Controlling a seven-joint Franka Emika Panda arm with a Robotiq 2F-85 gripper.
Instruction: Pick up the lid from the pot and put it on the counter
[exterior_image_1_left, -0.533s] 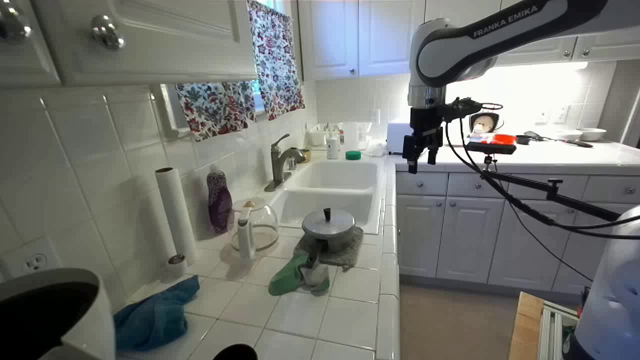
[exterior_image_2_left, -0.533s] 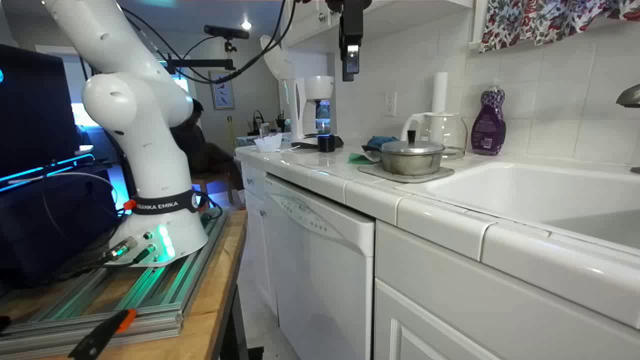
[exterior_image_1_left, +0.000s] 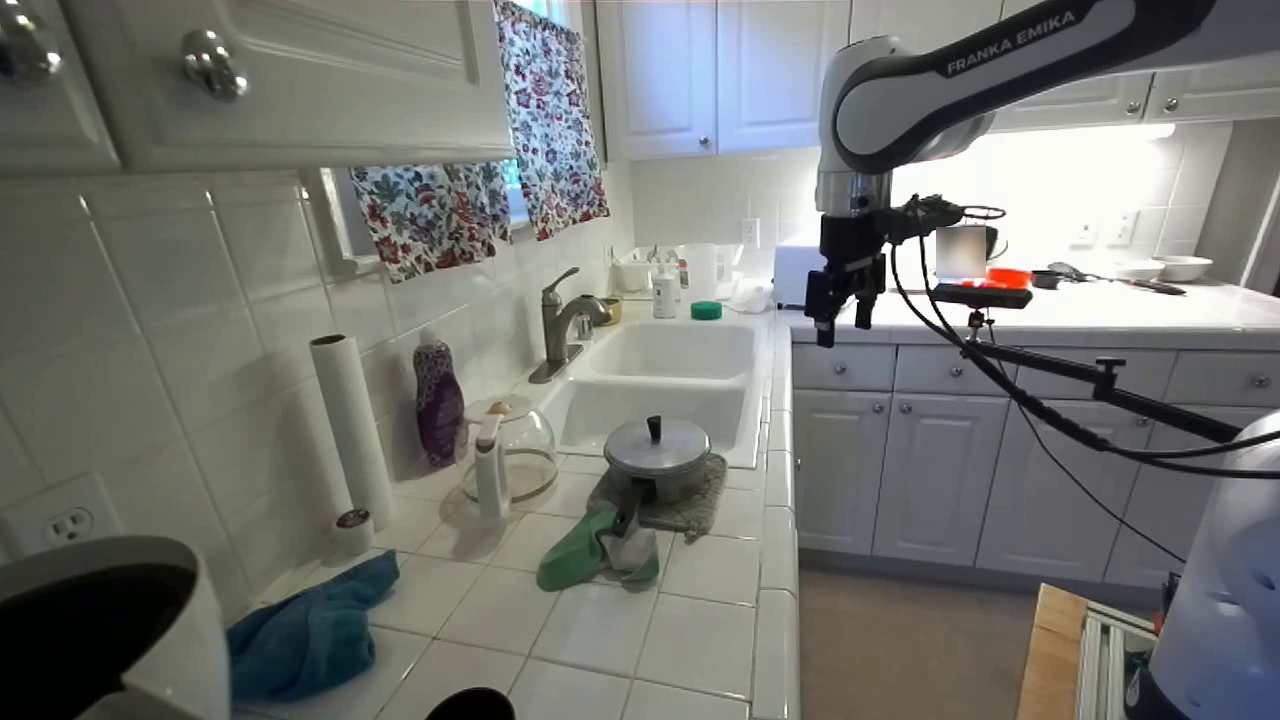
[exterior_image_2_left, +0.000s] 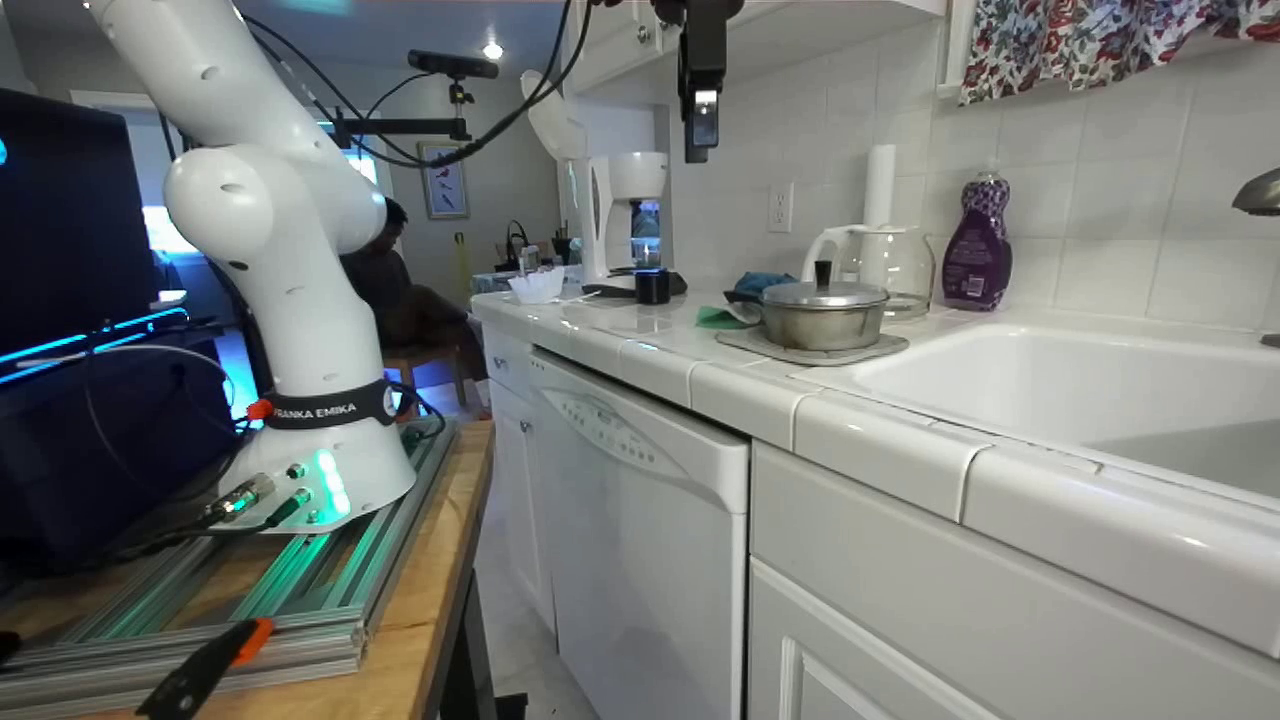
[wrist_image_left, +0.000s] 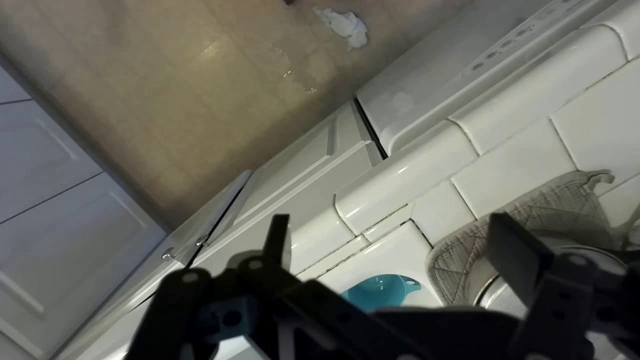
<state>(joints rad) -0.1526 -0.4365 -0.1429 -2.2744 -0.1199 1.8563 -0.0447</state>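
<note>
One lid (exterior_image_1_left: 635, 455), grey metal, its black knob (exterior_image_1_left: 655, 430) upright, sits level on the squat metal pot (exterior_image_1_left: 685, 487) in both exterior views. Pot rests on a grey quilted potholder (wrist_image_left: 545, 212) lying on the white tiled counter (exterior_image_1_left: 705, 570); lid not yet set down on the tiles.

Dark handle (exterior_image_1_left: 630, 505) runs out from the pot, away from the sink side, toward a green and whitish cloth (exterior_image_1_left: 575, 555) just beside the pot. Cannot tell whether handle and cloth touch.

Robotiq gripper (wrist_image_left: 390, 220): higher than the pot, well apart from it, pointing down. Jaws spread wide in the wrist view, holding nothing. Part of it covers some of the pot and lid there.

White double sink (exterior_image_1_left: 665, 380) just beside the pot, opposite the handle. Teal cup (wrist_image_left: 377, 292) near the pot, sink side, partly hidden by the gripper. Glass carafe (exterior_image_1_left: 525, 440) near the pot, wall side. Purple dish soap bottle (exterior_image_1_left: 438, 405) and white paper roll (exterior_image_1_left: 352, 425) farther from the pot, same side. Blue cloth (exterior_image_1_left: 310, 630) well apart from the pot, handle side. White coffee maker (exterior_image_2_left: 635, 180) also well apart from the pot, in an exterior view.
</note>
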